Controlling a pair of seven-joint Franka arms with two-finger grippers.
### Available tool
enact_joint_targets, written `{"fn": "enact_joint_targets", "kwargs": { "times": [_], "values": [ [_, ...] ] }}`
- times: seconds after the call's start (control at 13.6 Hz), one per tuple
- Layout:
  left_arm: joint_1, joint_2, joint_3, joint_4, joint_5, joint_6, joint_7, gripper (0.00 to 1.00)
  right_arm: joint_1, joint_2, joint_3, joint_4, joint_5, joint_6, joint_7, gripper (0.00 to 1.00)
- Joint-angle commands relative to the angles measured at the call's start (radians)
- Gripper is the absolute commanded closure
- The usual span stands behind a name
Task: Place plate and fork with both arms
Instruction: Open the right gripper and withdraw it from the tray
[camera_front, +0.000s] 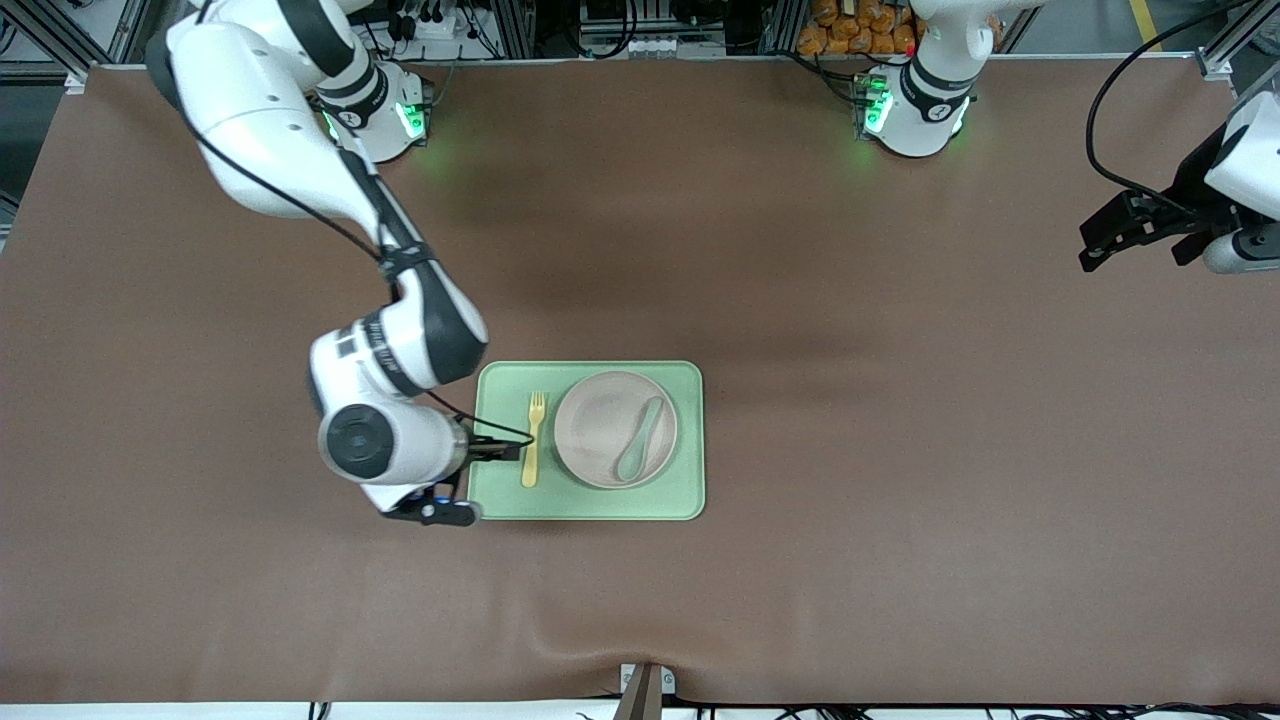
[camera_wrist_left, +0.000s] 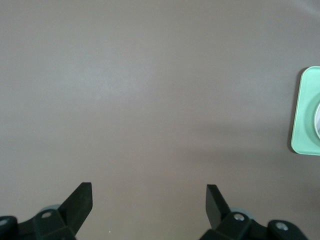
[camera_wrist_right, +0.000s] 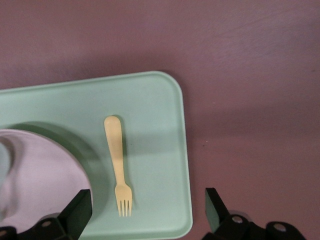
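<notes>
While the left hand (camera_wrist_left: 149, 200) waits spread over bare counter (camera_front: 900, 500) near its end, the right hand (camera_wrist_right: 148, 207) hangs spread above the fork (camera_front: 534, 440), which lies free on the green tray (camera_front: 590, 505) just beside the plate (camera_front: 600, 425), likely placed. A grey-green spoon (camera_front: 640, 440) rests on the plate.

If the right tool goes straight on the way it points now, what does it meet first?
Probably the tray. The right tool is open and points down over the tray's edge toward the right arm's end, just beside the fork. Depth is unclear, so one finger may meet the table instead.
</notes>
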Motion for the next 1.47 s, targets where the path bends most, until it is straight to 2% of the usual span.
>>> {"fn": "enact_joint_targets", "kwargs": {
  "times": [0.0,0.15,0.44,0.81,0.96,1.1,1.32,1.4],
  "values": [
    [0.003,-0.019,-0.010,-0.009,-0.006,-0.014,0.020,0.00,-0.164,-0.072,0.173,0.002,-0.019,-0.048,0.004,0.00],
    [0.006,-0.039,-0.022,-0.018,-0.006,-0.020,0.020,0.00,-0.208,-0.135,0.189,0.002,-0.018,-0.098,0.013,0.00],
    [0.004,-0.042,-0.030,-0.021,-0.008,-0.022,0.023,0.00,-0.231,-0.334,0.181,-0.001,-0.021,-0.253,0.023,0.00],
    [0.015,-0.036,-0.024,-0.008,-0.037,-0.042,0.043,0.00,-0.243,-0.544,0.141,-0.033,-0.004,-0.414,0.007,0.00],
    [0.013,-0.033,-0.024,0.000,-0.037,-0.042,0.043,0.00,-0.255,-0.644,0.124,-0.131,0.007,-0.416,-0.028,0.00],
    [0.013,-0.029,-0.024,0.005,-0.037,-0.042,0.043,0.00,-0.248,-0.761,0.033,-0.267,0.082,-0.398,-0.123,0.00],
    [0.004,-0.001,-0.028,0.044,-0.035,-0.042,0.037,0.00,-0.246,-0.899,0.011,-0.451,0.085,-0.327,-0.184,0.00],
    [0.003,0.001,-0.028,0.046,-0.034,-0.042,0.036,0.00,-0.242,-0.893,0.012,-0.453,0.073,-0.318,-0.189,0.00]
  ]
}}
